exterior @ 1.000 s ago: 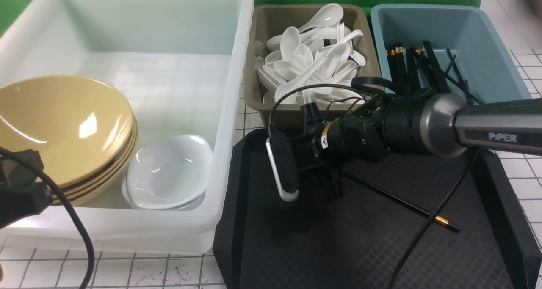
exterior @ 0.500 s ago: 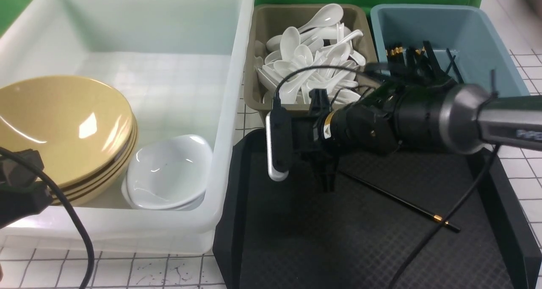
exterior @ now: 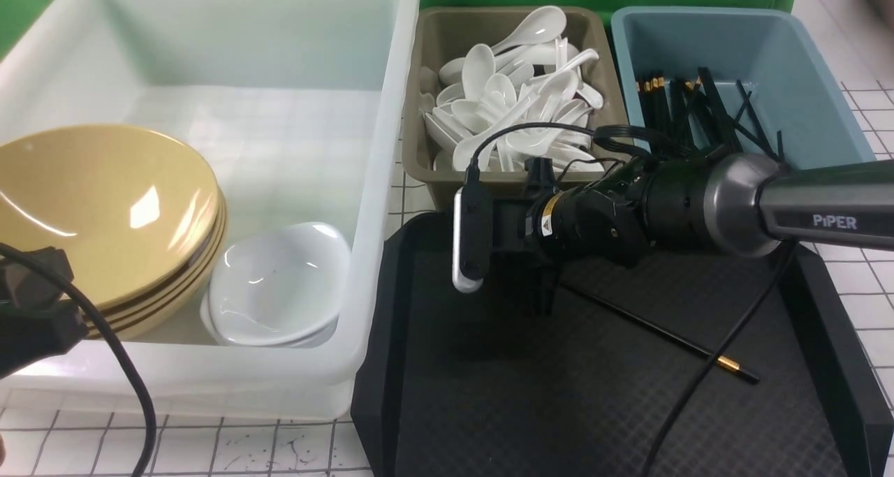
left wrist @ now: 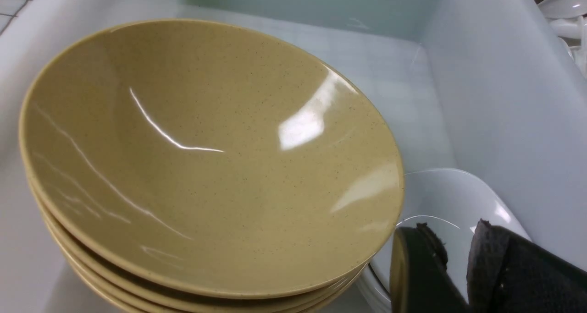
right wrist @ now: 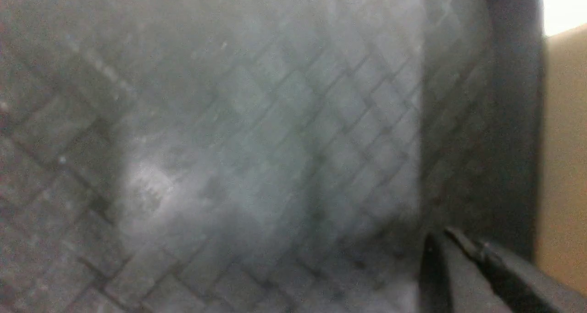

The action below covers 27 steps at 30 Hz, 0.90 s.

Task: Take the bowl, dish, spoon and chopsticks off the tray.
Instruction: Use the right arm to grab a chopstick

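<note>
Front view: relative to the tray (exterior: 447, 407), one chopstick (exterior: 649, 327) is lying diagonally inside, running near-right from beneath the nearer right gripper (exterior: 543, 309), whose jaws are sitting together, left gripper (left wrist: 451, 253) slightly parted outside.

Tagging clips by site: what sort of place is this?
Likely a dish-sorting test bench rather than a working kitchen: a brown bin full of white spoons, a blue bin of black chopsticks, and a PiPER-labelled robot arm over a black tray.
</note>
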Each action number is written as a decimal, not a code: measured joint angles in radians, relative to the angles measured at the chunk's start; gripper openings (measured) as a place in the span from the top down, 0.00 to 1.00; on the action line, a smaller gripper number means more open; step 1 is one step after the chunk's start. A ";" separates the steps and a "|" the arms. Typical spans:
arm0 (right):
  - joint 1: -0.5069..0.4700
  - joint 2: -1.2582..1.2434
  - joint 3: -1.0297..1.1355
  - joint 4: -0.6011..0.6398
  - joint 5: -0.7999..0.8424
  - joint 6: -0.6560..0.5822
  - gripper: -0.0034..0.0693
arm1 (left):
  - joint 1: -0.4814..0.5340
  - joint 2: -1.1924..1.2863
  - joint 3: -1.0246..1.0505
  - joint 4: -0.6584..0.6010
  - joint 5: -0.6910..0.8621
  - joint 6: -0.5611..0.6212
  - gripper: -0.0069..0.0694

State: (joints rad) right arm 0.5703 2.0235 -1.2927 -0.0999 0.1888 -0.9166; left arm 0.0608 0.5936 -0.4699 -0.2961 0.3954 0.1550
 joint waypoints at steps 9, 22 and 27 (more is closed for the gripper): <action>-0.014 -0.020 -0.012 -0.001 -0.042 0.000 0.89 | 0.000 0.000 0.000 0.000 0.001 0.000 0.74; -0.053 0.046 -0.022 -0.007 0.005 -0.103 0.89 | 0.000 0.000 0.000 0.000 0.001 -0.001 0.74; -0.024 -0.002 -0.030 -0.007 0.203 -0.142 0.88 | 0.000 0.000 0.000 0.000 0.000 -0.001 0.74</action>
State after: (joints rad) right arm 0.5461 2.0220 -1.3229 -0.1074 0.3922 -1.0591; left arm 0.0608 0.5936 -0.4699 -0.2961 0.3952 0.1539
